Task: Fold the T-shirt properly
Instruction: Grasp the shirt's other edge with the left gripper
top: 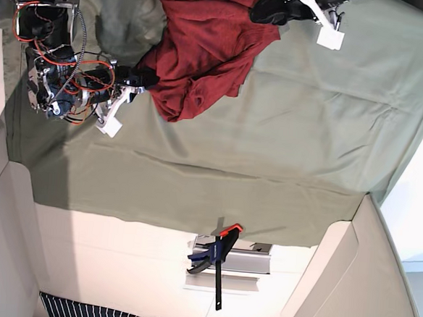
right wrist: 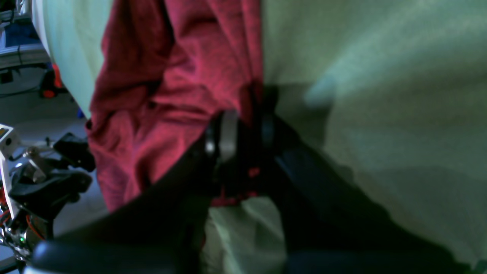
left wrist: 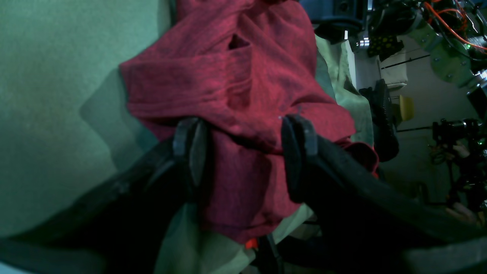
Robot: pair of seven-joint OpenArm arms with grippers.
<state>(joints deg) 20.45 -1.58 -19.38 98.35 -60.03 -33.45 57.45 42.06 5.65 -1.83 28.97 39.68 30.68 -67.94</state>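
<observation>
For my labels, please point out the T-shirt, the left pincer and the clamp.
T-shirt (top: 204, 49), base view, middle of the red cloth.
left pincer (left wrist: 243, 152), left wrist view, midway between fingertips.
clamp (top: 217, 275), base view, its dark bar.

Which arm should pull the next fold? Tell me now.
Right, probably: the right tool is shut on an edge of the T-shirt, while the left tool stands open around cloth, gripping nothing.

Both arms reach in low, one from each side.
Left gripper (left wrist: 243, 152) jaws spread wide; right gripper (right wrist: 245, 133) pinched tight on the shirt (right wrist: 182, 87).
</observation>
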